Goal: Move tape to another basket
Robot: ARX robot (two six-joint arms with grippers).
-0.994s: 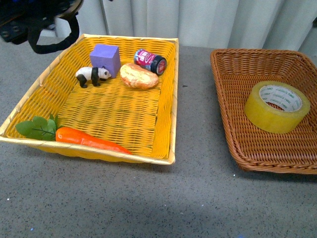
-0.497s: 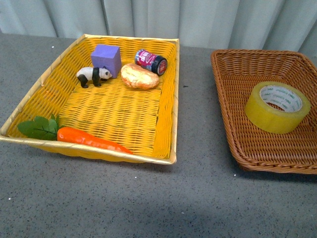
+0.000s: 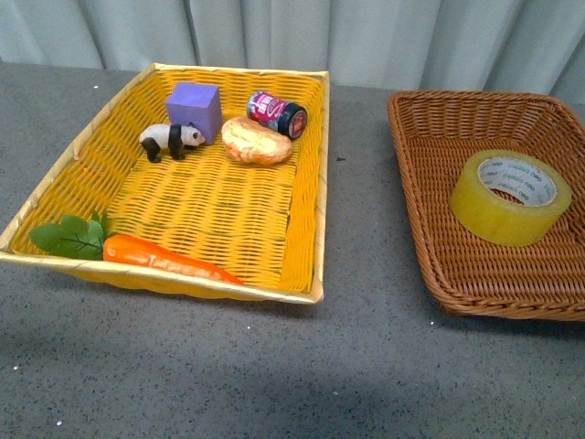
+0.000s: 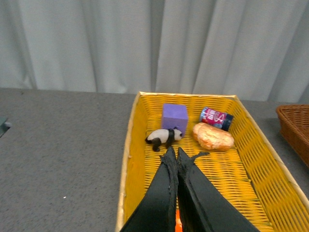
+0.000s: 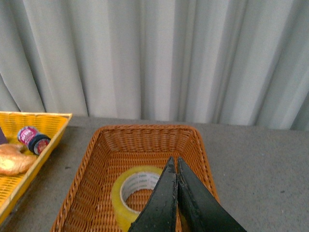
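The tape (image 3: 510, 196), a wide yellowish roll with a white printed core, lies flat in the brown wicker basket (image 3: 430, 174) at the right. It also shows in the right wrist view (image 5: 129, 189), inside the basket (image 5: 96, 164). My right gripper (image 5: 174, 162) is shut and empty, drawn back in front of the basket. My left gripper (image 4: 175, 152) is shut and empty, drawn back in front of the yellow tray (image 4: 128, 159). Neither gripper shows in the front view.
The yellow woven tray (image 3: 311, 183) at the left holds a toy panda (image 3: 170, 139), a purple cube (image 3: 194, 108), a bread roll (image 3: 257, 141), a small can (image 3: 278, 113) and a carrot (image 3: 155, 257). A grey curtain hangs behind the grey table.
Earlier a dark arm part hung at the top left of the front view; it has left the picture. The tape and the other objects have not moved.
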